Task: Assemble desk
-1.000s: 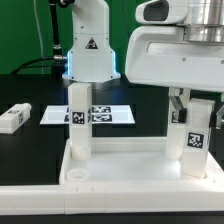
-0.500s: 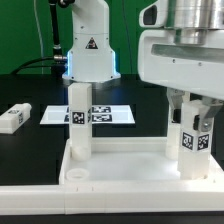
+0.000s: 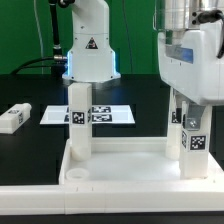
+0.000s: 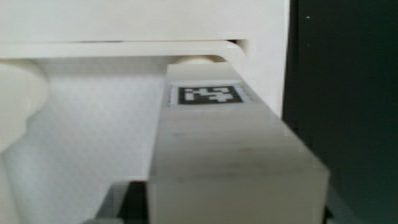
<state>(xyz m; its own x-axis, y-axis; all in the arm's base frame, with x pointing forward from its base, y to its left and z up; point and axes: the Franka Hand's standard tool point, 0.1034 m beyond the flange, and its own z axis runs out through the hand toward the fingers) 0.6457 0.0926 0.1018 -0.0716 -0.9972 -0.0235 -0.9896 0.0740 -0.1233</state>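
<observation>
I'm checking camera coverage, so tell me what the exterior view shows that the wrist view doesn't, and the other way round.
Only the exterior view shows the loose leg lying on the table, the marker board, the upright leg at the desk top's corner and the robot base. Only the wrist view shows the top end of the held leg from above. Both show that leg, standing on the desk top, with the fingers around it.
</observation>
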